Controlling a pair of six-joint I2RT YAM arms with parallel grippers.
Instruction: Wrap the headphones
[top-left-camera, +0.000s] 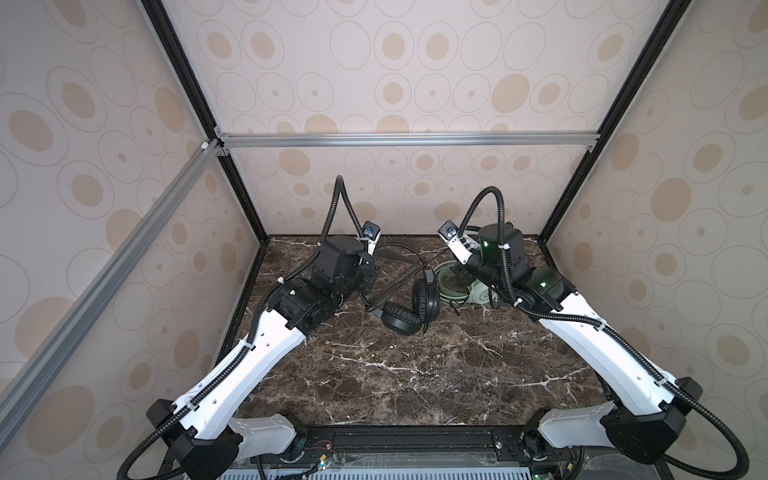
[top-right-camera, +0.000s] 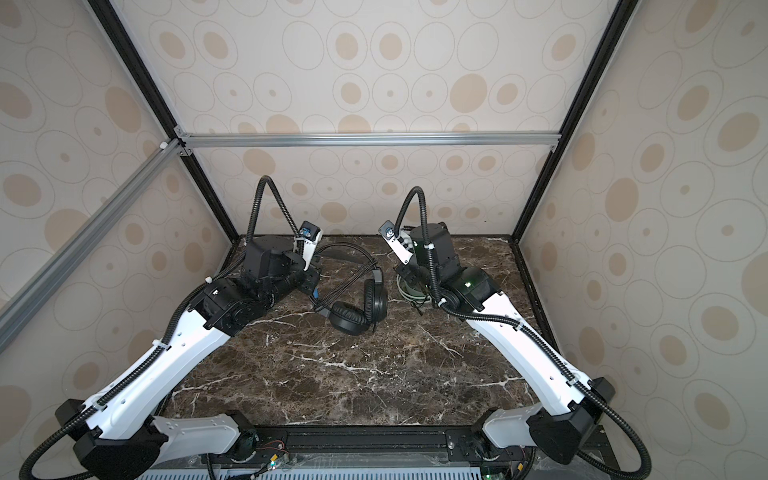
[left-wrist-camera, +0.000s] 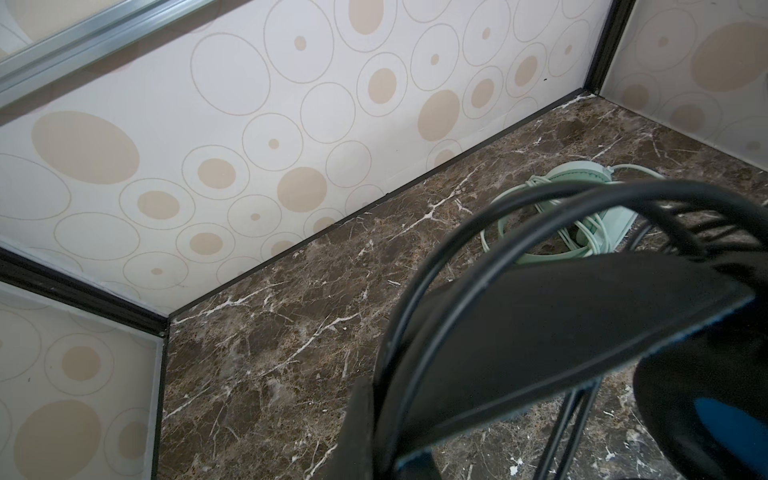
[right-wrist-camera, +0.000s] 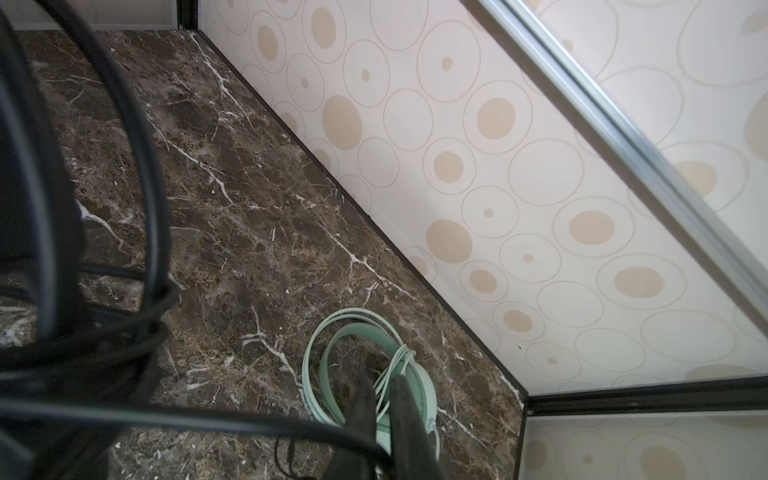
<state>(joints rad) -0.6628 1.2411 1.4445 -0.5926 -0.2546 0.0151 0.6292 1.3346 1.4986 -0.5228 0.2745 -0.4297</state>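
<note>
The black headphones (top-left-camera: 401, 318) (top-right-camera: 347, 318) are held up over the middle back of the table, with their thin black cord (top-left-camera: 395, 280) running in several strands across the headband. My left gripper (top-left-camera: 370, 274) (left-wrist-camera: 386, 424) is shut on that headband (left-wrist-camera: 561, 324); one finger is hidden behind it. The mint-green headphones (top-left-camera: 453, 289) (left-wrist-camera: 577, 174) (right-wrist-camera: 422, 386) lie to the right, with their pale cord bunched on top. My right gripper (top-left-camera: 459, 272) (right-wrist-camera: 384, 399) hovers just above them. Its fingers are almost together, and the black cord (right-wrist-camera: 208, 415) runs into them.
The dark marble table (top-left-camera: 395, 374) is boxed in by patterned walls at the back and on both sides. A black frame strip (left-wrist-camera: 374, 203) runs along the foot of the back wall. The mint-green headset lies close to that wall.
</note>
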